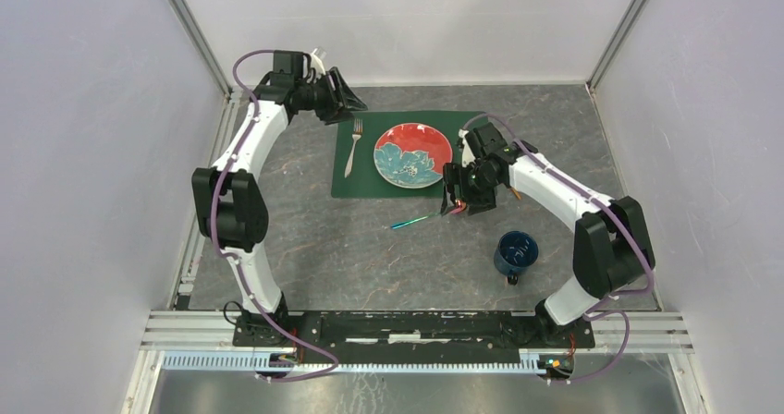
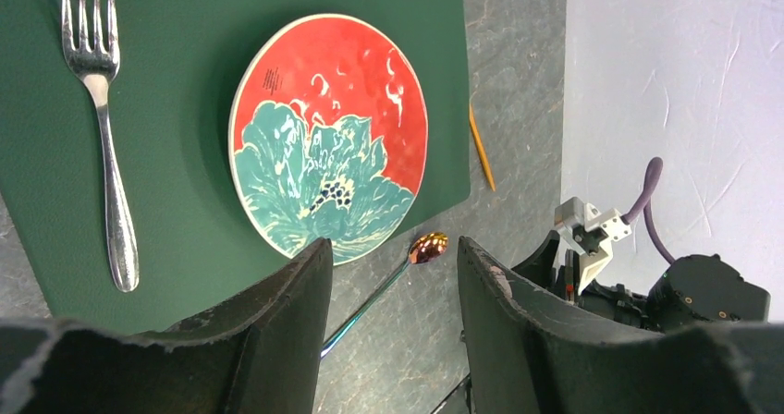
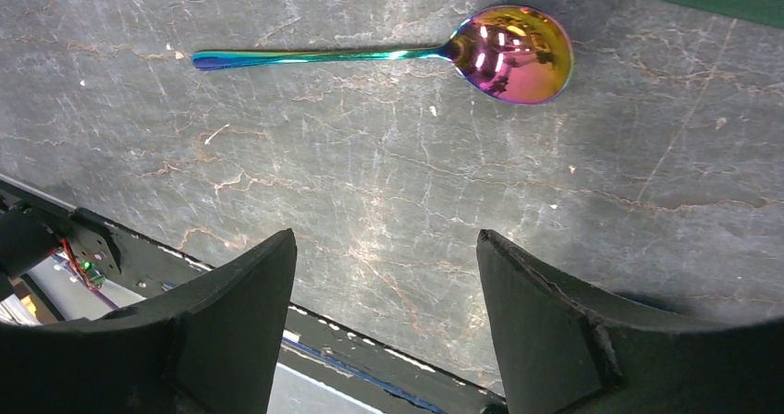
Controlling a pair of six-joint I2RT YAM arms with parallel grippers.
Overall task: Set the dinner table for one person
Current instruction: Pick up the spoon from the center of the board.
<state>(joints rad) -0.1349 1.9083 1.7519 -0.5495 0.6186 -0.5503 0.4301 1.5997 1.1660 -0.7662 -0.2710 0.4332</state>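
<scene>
The grey desk [image 1: 370, 257] lies before both arm bases, under the placemat [image 1: 365, 188] with plate [image 1: 412, 154] and fork [image 1: 352, 148], and the left tool [image 1: 337, 95] and the right tool [image 1: 455, 201], this one near a rainbow spoon [image 3: 508, 54], both stand released, empty.

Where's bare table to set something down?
Widest bare patch: dinner table near side, between placemat, spoon and left arm. Also the far right corner, behind the right arm. Crowded: spoon, right gripper, mug cluster.
</scene>
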